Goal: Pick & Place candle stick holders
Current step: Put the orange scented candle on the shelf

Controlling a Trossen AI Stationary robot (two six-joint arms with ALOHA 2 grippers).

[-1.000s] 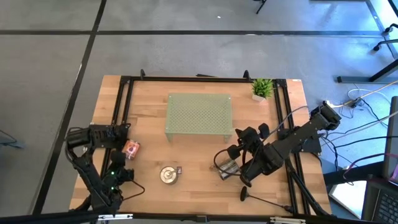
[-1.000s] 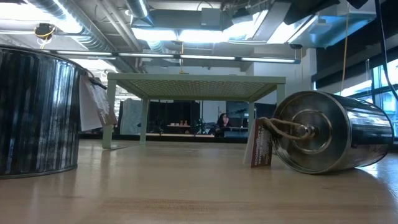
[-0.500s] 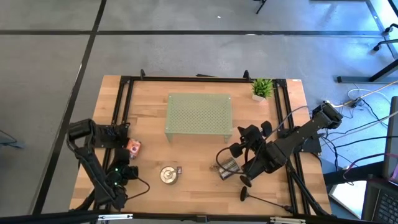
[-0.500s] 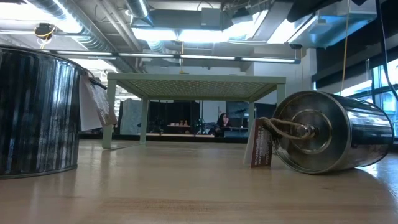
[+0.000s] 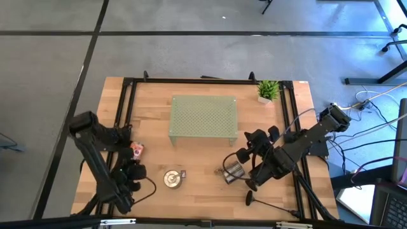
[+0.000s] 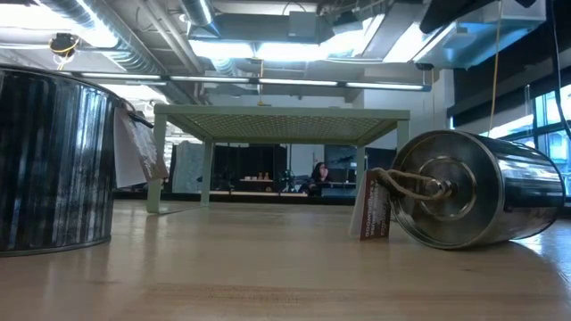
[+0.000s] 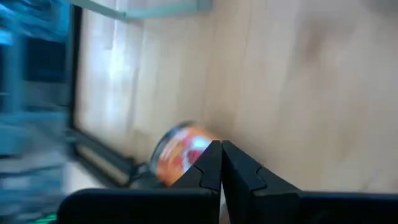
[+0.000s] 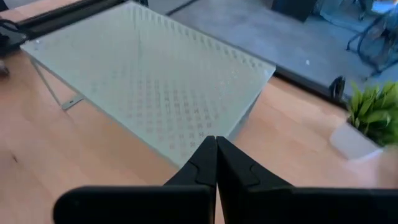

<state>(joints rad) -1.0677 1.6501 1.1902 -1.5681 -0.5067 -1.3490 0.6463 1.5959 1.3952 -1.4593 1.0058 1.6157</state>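
Shows right hand (image 8: 216, 155) pinched shut and empty, raised right of a pale green perforated metal shelf (image 5: 203, 117). Shows left hand (image 7: 221, 163) likewise shut, by a short orange tin can (image 7: 180, 152). Leaves one black metal candle stick holder (image 5: 249, 200) untouched near the wooden table's (image 5: 152, 108) near right edge. Looks pre-grasp; next calls for opening the right hand and descending onto the thin stem.

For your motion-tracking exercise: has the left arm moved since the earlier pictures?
Yes. In the high view, the left arm has lifted a little and twisted, its hand still near the orange can.
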